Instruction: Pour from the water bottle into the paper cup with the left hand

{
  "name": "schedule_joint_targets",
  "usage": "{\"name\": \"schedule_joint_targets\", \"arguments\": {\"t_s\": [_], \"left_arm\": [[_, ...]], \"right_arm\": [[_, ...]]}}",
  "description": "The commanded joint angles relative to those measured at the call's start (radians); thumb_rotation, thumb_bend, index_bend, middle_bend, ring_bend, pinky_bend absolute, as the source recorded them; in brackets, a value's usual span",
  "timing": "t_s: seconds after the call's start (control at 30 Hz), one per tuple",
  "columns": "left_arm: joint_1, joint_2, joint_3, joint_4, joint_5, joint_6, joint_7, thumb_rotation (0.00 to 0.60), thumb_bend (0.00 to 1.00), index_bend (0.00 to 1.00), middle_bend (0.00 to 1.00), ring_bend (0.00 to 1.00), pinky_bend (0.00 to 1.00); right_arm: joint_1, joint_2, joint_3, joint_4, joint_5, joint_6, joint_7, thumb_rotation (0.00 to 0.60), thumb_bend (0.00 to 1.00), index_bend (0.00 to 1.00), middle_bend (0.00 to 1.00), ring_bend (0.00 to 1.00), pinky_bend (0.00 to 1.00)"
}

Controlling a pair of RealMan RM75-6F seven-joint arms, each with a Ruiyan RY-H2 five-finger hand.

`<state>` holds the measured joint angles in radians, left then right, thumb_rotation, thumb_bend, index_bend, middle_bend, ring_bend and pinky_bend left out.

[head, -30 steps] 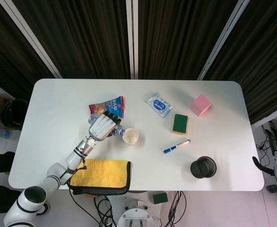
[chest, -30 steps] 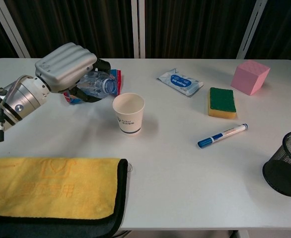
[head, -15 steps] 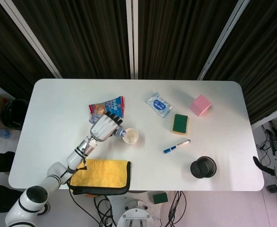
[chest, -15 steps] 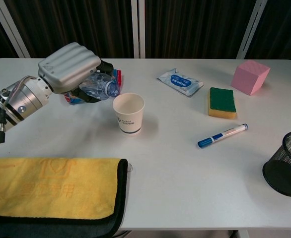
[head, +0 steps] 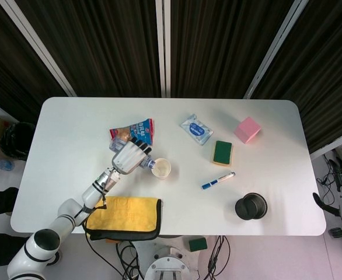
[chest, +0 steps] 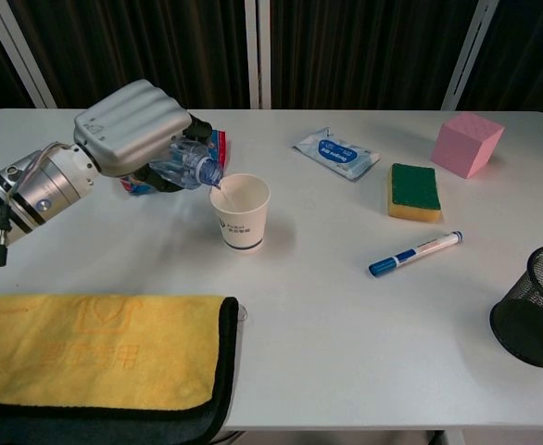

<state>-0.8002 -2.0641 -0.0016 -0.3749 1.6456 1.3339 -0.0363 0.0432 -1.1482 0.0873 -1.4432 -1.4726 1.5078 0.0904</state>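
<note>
The left hand (chest: 132,125) has a smooth, matt silver-grey shell, with brushed metal at the wrist. The water bottle (chest: 186,165) is clear, glossy plastic. The paper cup (chest: 240,211) is matt white paper. The table (chest: 346,306) has a smooth white surface with a slight sheen. The yellow towel (chest: 95,350) is soft, napped cloth. The pen holder (chest: 533,318) is black wire mesh.

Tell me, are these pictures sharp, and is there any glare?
Head view: sharp, evenly lit, soft shadows under the paper cup. Chest view: crisp too; the white table is bright but not blown out, and the left hand shows no blur.
</note>
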Motion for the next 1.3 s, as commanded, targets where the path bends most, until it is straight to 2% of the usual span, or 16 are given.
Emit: {"name": "schedule_joint_targets", "arguments": {"t_s": [0.03, 0.83, 1.3], "left_arm": [[0.0, 0.001, 0.0, -0.001, -0.001, 0.002, -0.002, 0.6, 0.33, 0.79, 0.8, 0.67, 0.58], [-0.007, 0.015, 0.005, -0.016, -0.003, 0.004, -0.013, 0.6, 0.33, 0.79, 0.8, 0.67, 0.58], [-0.002, 0.034, -0.036, -0.104, -0.045, 0.001, -0.156, 0.6, 0.33, 0.79, 0.8, 0.67, 0.58]], "right_arm": [[0.0, 0.0, 0.0, -0.001, -0.001, 0.0, 0.0, 0.514, 0.24, 0.0, 0.0, 0.0, 0.0], [0.005, 0.004, -0.003, -0.01, -0.004, -0.01, 0.008, 0.514, 0.24, 0.0, 0.0, 0.0, 0.0], [0.005, 0.003, -0.002, -0.008, 0.003, -0.015, 0.012, 0.514, 0.24, 0.0, 0.0, 0.0, 0.0]]}}
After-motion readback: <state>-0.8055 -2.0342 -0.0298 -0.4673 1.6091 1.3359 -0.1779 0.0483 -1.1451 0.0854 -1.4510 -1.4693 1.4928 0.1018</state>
